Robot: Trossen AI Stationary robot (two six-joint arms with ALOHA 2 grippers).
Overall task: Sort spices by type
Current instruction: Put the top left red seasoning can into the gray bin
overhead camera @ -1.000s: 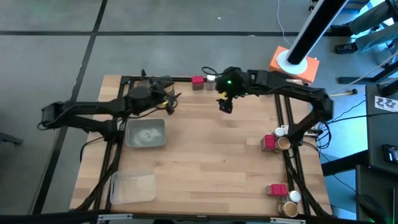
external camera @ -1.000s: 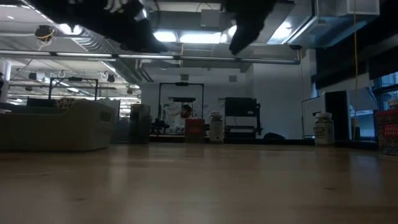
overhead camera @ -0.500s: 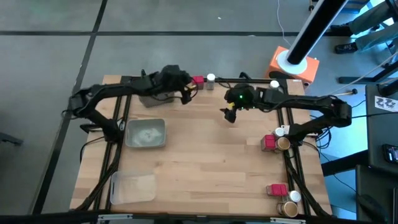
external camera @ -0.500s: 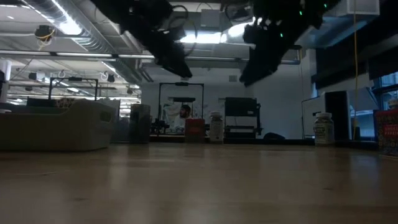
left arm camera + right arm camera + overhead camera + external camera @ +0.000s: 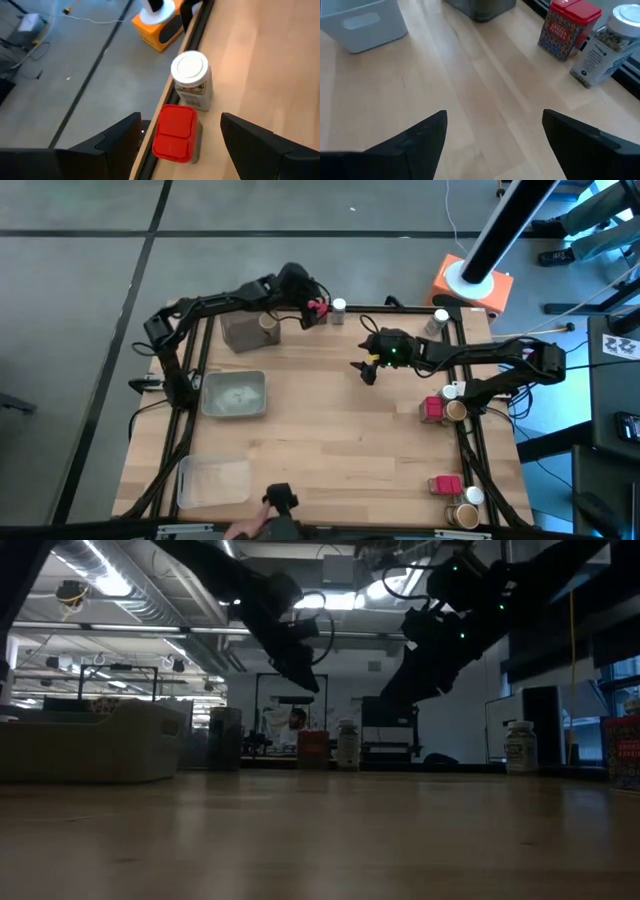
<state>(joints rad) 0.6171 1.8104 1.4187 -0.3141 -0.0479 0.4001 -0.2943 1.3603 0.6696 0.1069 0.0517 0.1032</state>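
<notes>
A red boxy packet and a white-capped clear jar stand side by side at the table's far edge. My left gripper hovers over the packet, open, one finger on each side and clear of it. My right gripper is open above bare wood near the table's middle. A brown-topped jar stands inside a dark grey box. Another white-capped jar stands at the far right. Two mixed groups stand along the right edge.
A grey tray and a clear tray sit on the table's left side. A person's hand with a dark object shows at the near edge. An orange-based post stands beyond the far right corner. Bare wood fills the middle.
My left gripper has swung toward the far edge and rightward, coming down over the red packet. My right gripper has drawn back toward the near edge and dropped lower. A person's hand with a dark object has come in at the near edge.
</notes>
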